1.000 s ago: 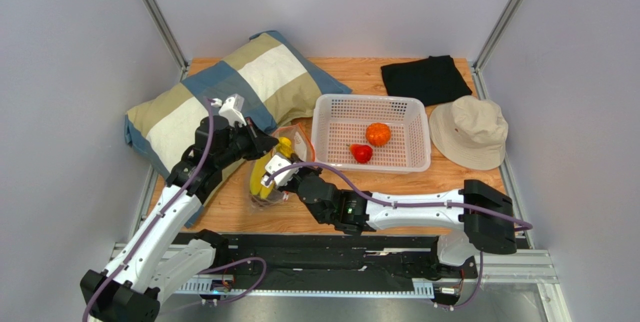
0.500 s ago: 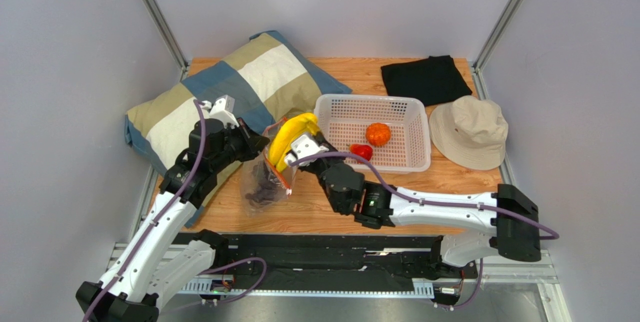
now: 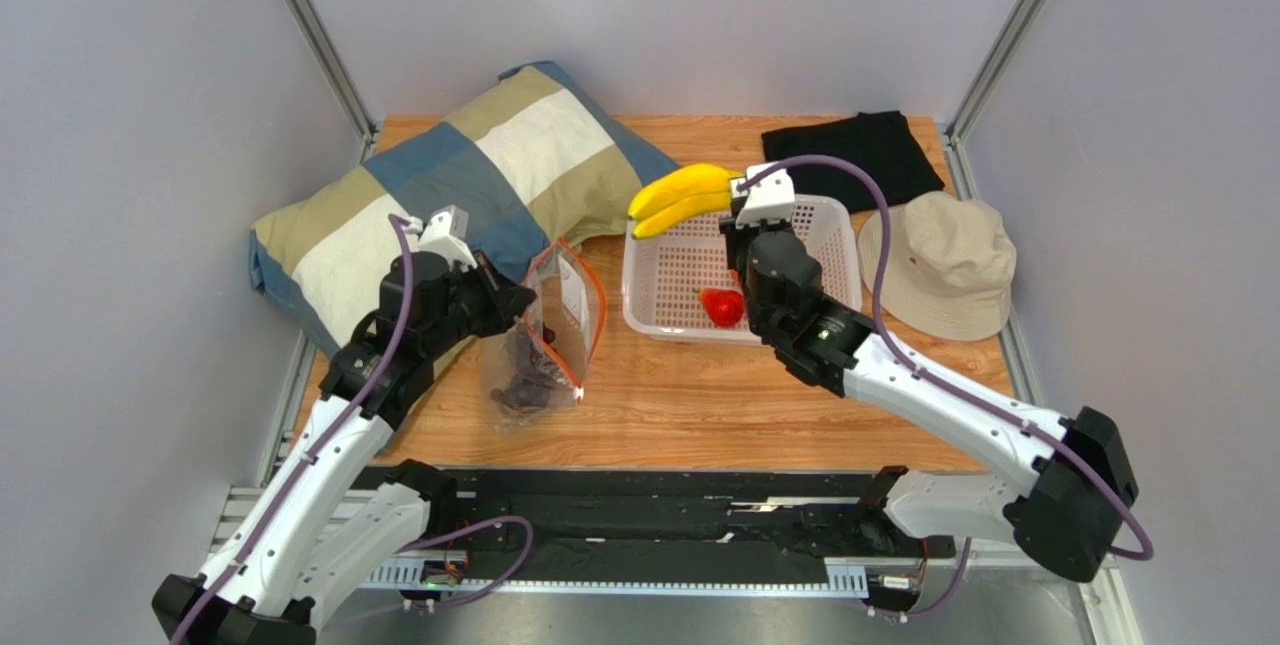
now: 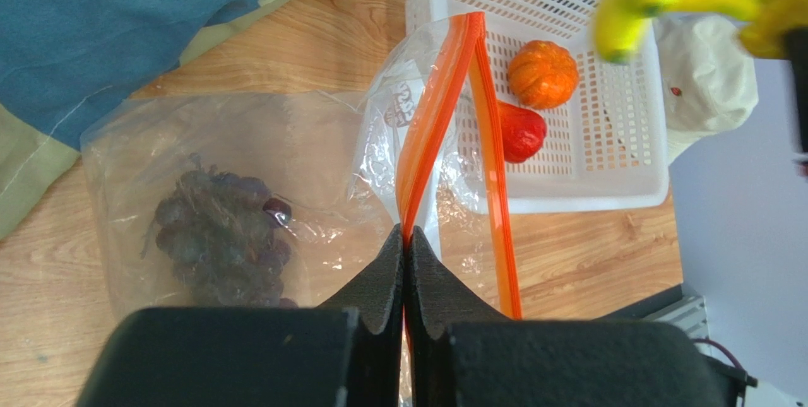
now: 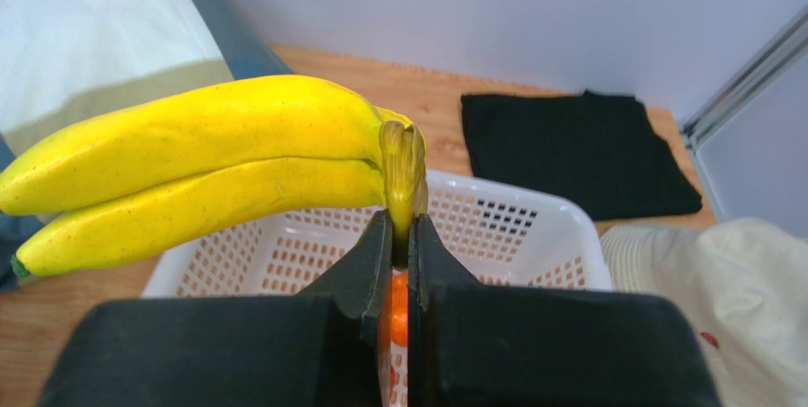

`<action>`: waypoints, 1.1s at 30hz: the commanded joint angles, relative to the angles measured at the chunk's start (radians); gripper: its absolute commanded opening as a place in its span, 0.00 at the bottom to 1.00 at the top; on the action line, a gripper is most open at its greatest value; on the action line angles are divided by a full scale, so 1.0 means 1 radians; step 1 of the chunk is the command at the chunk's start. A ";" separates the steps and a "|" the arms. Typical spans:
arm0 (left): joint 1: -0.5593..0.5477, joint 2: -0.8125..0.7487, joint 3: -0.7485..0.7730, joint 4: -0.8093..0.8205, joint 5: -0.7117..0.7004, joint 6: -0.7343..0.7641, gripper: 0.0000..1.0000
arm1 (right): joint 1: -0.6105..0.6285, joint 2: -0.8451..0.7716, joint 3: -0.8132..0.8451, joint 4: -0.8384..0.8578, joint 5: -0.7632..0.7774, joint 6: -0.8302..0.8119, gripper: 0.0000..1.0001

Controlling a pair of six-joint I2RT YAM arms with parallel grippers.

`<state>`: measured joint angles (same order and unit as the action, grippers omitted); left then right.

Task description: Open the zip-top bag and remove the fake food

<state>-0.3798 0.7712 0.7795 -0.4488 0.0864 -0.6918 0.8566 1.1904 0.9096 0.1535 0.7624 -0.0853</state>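
No legible text (bag label (image 4: 409, 104) blurry)

White-black arms (image 3: 323, 450), seemingly purple cables (image 3: 831, 162)

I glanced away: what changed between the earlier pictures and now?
The right gripper, shut on the banana bunch, lifted it out of the zip-top bag and carried it over the far-left corner of the basket. The left gripper stayed clamped on the bag's zipper edge; the grapes remain inside, the orange and red fruit in the basket.
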 commanded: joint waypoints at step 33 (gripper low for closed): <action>-0.002 -0.024 -0.002 0.081 0.138 0.017 0.00 | 0.050 0.178 0.328 -0.512 -0.396 0.361 0.63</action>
<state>-0.3798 0.7452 0.7746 -0.4274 0.1932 -0.6907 0.8276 1.4254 1.1633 -0.2550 0.5076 0.1661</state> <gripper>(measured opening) 0.003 0.688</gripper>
